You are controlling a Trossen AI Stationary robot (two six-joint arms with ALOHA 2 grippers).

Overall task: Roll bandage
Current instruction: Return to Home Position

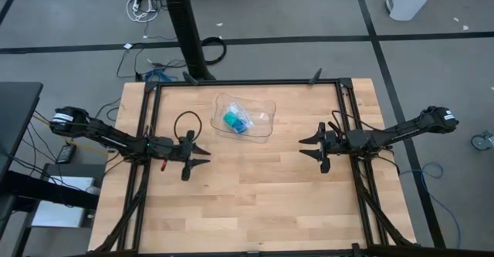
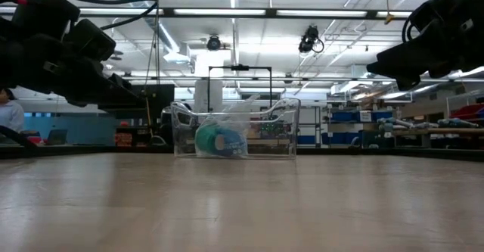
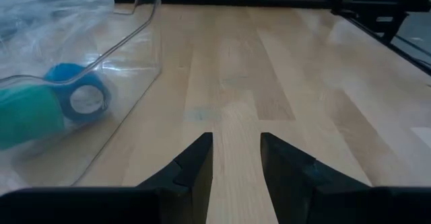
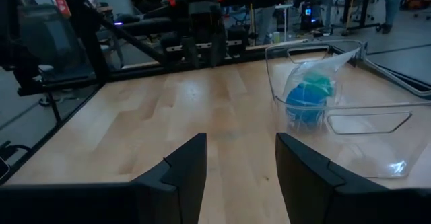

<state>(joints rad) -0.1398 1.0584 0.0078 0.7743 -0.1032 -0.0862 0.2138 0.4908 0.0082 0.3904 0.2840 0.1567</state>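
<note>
The teal-green bandage point(image 1: 231, 120) is a stubby roll lying inside a clear plastic tray point(image 1: 262, 132) at the table's far middle, next to a smaller bright-blue roll point(image 1: 241, 125). The bandage also shows in the low view point(image 2: 208, 140), the left wrist view point(image 3: 23, 116) and the right wrist view point(image 4: 320, 83). My left gripper point(image 1: 202, 155) hovers open and empty to the tray's near left. My right gripper point(image 1: 306, 147) hovers open and empty to the tray's right.
A thin clear plastic bag point(image 3: 47, 29) sits in the tray around the rolls. A black frame point(image 1: 247, 82) runs along the table's far edge and both sides. Bare wood point(image 1: 255, 203) lies between the grippers and toward the near edge.
</note>
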